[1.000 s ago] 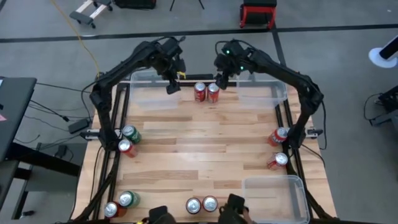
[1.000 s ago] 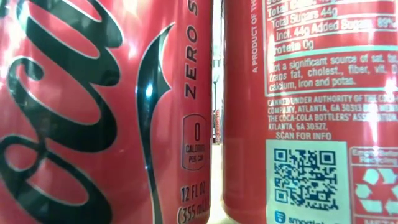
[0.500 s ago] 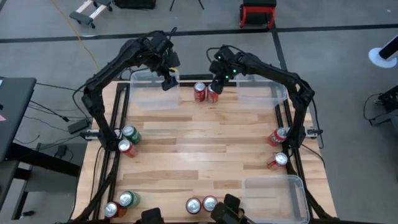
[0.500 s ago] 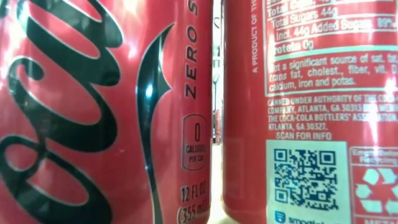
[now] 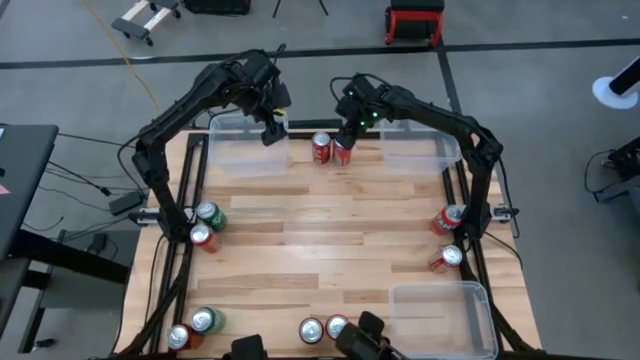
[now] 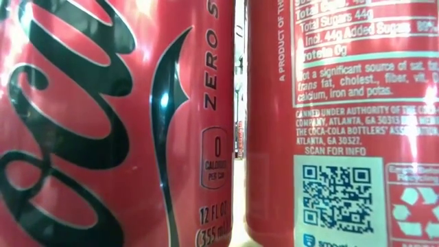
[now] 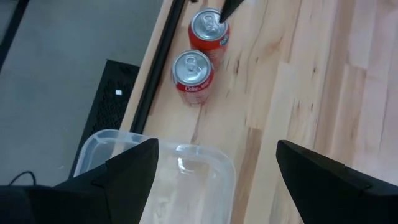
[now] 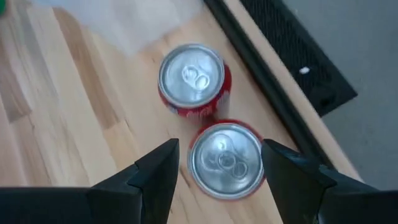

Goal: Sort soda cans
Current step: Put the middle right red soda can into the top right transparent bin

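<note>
Two red soda cans stand side by side at the middle of the table's far edge, one [image 5: 321, 148] on the left and one [image 5: 343, 152] on the right. My right gripper [image 8: 221, 163] hangs open just above the right-hand can [image 8: 225, 158], one finger on either side of its silver top, not touching; the other can [image 8: 193, 78] stands beyond it. My left gripper [image 5: 270, 130] is open with nothing in it, above the far-left clear bin [image 7: 180, 171]. More cans stand in pairs at the left edge [image 5: 207, 226], near-left corner [image 5: 193, 328], near edge [image 5: 324, 328] and right edge [image 5: 447, 238].
A clear bin [image 5: 420, 145] sits at the far right and another [image 5: 443, 310] at the near right. In the low view two red cans [image 6: 116, 123] [image 6: 343, 123] stand right in front of the camera and hide nearly everything. The middle of the wooden table [image 5: 330, 230] is bare.
My right gripper has come down and a little toward the table's left, onto the right-hand can of the far pair, rolling somewhat as it sank. My left gripper has risen a little over the far-left bin, then kept still. No can has moved.
</note>
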Robot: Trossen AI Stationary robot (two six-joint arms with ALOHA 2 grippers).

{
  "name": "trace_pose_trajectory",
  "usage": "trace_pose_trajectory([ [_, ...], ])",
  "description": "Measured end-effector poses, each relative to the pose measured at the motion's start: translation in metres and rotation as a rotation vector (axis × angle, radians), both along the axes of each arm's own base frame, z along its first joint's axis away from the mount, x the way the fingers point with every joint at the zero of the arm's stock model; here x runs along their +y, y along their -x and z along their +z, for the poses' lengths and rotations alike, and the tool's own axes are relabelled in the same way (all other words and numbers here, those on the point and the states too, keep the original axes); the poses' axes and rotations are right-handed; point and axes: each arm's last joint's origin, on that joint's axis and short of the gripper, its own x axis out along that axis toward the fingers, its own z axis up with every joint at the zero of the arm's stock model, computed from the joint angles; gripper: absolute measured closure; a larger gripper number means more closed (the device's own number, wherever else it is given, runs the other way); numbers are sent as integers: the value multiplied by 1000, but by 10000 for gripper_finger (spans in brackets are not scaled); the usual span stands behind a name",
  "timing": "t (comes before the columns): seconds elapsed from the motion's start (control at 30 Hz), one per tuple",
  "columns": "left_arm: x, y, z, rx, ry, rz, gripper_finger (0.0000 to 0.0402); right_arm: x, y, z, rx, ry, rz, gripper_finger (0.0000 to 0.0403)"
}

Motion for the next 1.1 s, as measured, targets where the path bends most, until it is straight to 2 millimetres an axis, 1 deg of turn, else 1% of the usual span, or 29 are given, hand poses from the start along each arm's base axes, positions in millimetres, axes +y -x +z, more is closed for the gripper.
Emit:
trace_pose_trajectory([
  [0.17, -2, -1, 0, 3, 4, -7, 79, 1, -7, -5, -12, 11, 16, 152],
  [0.4, -2, -1, 0, 3, 5, -5, 79, 1, -6, -6, 1, 12, 31, 152],
  [0.5, -2, -1, 0, 3, 6, -4, 79, 5, -7, -6, 3, -6, 63, 152],
  [0.57, -2, -1, 0, 3, 5, -4, 79, 11, -6, 1, 1, 7, 88, 152],
  [0.6, -2, -1, 0, 3, 5, -5, 79, 14, -5, 8, -12, 20, 97, 152],
  [0.67, -1, -1, 0, 3, 2, -7, 79, 20, -1, 27, -64, 60, 107, 152],
  [0.77, -1, -1, 0, -2, -5, -10, 79, 33, 10, 63, -149, 132, 127, 152],
  [0.83, -1, -2, 1, -12, -10, -9, 79, 46, 22, 88, -204, 173, 137, 152],
  [0.9, 0, -3, 1, -21, -11, -7, 79, 61, 38, 116, -265, 215, 151, 152],
  [0.97, 0, -3, 2, -26, -15, -8, 79, 79, 59, 143, -310, 243, 163, 152],
  [1.03, 0, -4, 2, -37, -23, -9, 79, 96, 81, 166, -363, 273, 167, 152],
  [1.1, 0, -6, 4, -57, -31, -17, 79, 112, 104, 184, -401, 284, 160, 152],
])
